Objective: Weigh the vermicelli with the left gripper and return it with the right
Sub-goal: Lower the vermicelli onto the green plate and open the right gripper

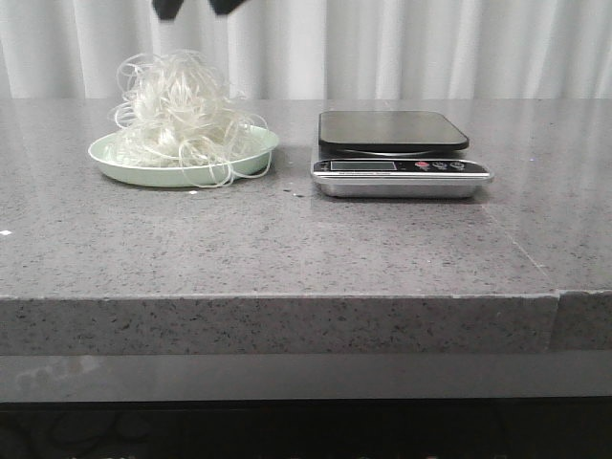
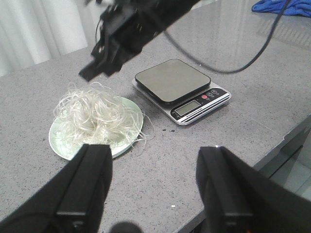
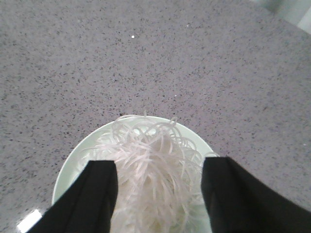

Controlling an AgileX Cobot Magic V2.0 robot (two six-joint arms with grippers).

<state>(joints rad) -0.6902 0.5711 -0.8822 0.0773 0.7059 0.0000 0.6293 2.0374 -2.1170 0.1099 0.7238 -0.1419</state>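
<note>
The vermicelli (image 1: 177,110) is sitting on the green plate (image 1: 115,158) left of the kitchen scale (image 1: 400,153). The right tool (image 3: 158,194) is hanging open right above it, and the left tool (image 2: 153,189) is waiting open too. I think the noodles are back from weighing, so the right tool just needs lifting away.

The grey counter (image 1: 287,249) carries two obstacles side by side: a pale green plate (image 1: 115,158) heaped with vermicelli (image 1: 177,110) on the left, and a kitchen scale (image 1: 400,163) on the right, its dark platform (image 1: 392,129) bare. A narrow strip of counter separates them, though loose strands spill over the plate's rim toward it. The wide front stretch of counter lies open. Above the heap, the right gripper (image 3: 158,194) hangs with its fingers spread to either side of the noodles, occupying the space directly overhead. The left gripper (image 2: 153,189) sits back over the near counter, fingers parted.
</note>
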